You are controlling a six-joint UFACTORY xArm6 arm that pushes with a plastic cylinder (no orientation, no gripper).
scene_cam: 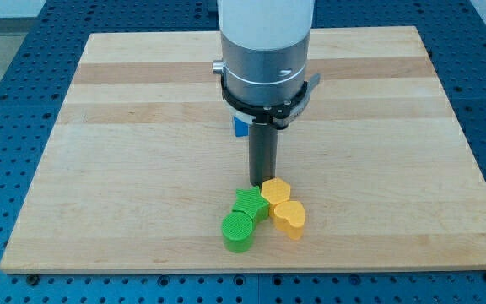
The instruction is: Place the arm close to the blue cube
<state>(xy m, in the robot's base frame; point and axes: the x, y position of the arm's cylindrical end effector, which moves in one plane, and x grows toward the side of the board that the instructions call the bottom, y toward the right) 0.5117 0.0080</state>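
Note:
The blue cube shows only as a small blue corner behind the arm's metal collar, near the board's middle; most of it is hidden. My tip rests on the board below the cube, toward the view's bottom. It stands just above the yellow hexagon block, touching or nearly touching it.
A cluster lies below my tip: a yellow hexagon block, a yellow heart-shaped block, a green star-shaped block and a green cylinder. The wooden board sits on a blue perforated table.

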